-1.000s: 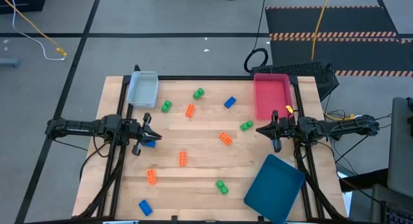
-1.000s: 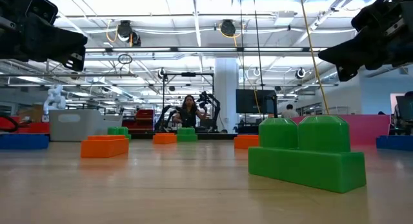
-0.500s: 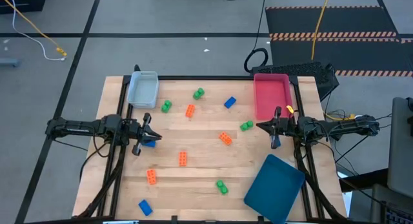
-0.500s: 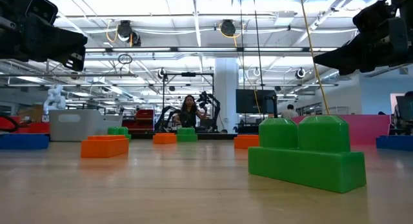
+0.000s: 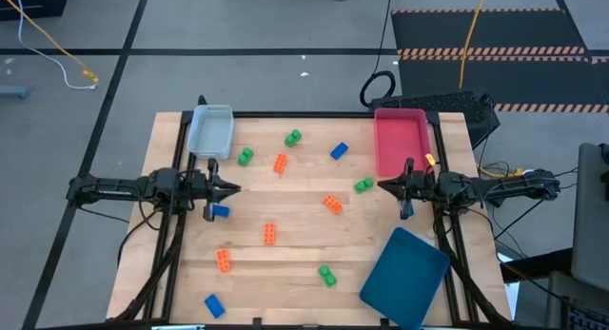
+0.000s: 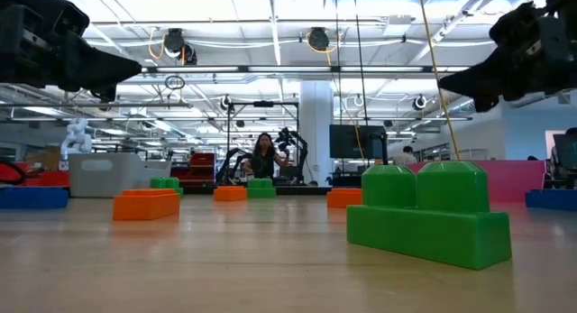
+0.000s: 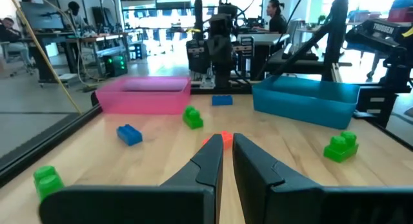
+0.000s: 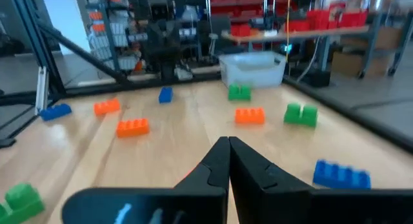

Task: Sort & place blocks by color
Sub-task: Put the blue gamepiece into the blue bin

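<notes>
Orange, green and blue studded blocks lie scattered flat on the wooden table. Among them are a blue one, an orange one and a green one. My left gripper hovers above the table's left side, just far of that blue block, and points right. Its fingers stand almost together on nothing. My right gripper hovers at the right side beside the green block and points left. Its fingers are shut and empty.
A pale-blue tray sits at the far left and a pink tray at the far right. A dark-teal tray lies askew at the near right. A tiny yellow tag on my right arm shows beside the pink tray. A green block looms close to the low camera.
My left gripper has swung sideways and shifted slightly toward the far edge, so the blue block beside it shows more fully. My right gripper turned a little earlier in the same way. No block has moved.
</notes>
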You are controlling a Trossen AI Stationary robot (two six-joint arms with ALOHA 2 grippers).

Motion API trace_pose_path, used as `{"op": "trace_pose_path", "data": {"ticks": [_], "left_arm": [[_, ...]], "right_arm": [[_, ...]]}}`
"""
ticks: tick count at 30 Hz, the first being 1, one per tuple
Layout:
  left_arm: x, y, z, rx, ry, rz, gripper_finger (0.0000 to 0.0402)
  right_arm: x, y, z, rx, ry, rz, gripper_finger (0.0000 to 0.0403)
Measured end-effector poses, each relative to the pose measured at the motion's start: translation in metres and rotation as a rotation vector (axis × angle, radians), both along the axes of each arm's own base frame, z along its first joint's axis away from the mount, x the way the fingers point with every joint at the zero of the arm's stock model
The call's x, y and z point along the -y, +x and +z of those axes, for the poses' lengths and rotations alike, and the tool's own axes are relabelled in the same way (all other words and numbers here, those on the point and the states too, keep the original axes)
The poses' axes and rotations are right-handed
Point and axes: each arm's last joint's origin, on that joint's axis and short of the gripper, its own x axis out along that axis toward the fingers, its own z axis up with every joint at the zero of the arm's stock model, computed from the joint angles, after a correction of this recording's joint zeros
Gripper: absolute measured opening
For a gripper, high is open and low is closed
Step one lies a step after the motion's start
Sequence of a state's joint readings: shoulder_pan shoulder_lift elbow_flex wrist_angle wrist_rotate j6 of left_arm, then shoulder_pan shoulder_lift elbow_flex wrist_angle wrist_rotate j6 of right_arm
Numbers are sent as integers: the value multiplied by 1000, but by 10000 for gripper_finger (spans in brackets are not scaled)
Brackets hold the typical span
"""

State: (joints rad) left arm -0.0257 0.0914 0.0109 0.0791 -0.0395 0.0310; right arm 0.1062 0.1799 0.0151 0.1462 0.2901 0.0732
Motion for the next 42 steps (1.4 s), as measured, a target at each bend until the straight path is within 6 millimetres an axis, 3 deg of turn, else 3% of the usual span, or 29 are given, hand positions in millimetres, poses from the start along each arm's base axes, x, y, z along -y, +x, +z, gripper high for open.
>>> {"op": "trace_pose_path", "data": {"ticks": [10, 22, 31, 42], "left_arm": [[0, 0, 0, 0, -3, 3, 37], [0, 0, 1, 11, -131, 2, 37], [0, 0, 8, 85, -190, -4, 37], [-1, -1, 16, 176, -212, 22, 37]], "right_arm": [[1, 0, 2, 10, -78, -20, 10], [2, 2, -4, -77, -169, -70, 158], [2, 2, -4, -62, -103, -77, 207], [6, 1, -3, -55, -90, -233, 259]]}}
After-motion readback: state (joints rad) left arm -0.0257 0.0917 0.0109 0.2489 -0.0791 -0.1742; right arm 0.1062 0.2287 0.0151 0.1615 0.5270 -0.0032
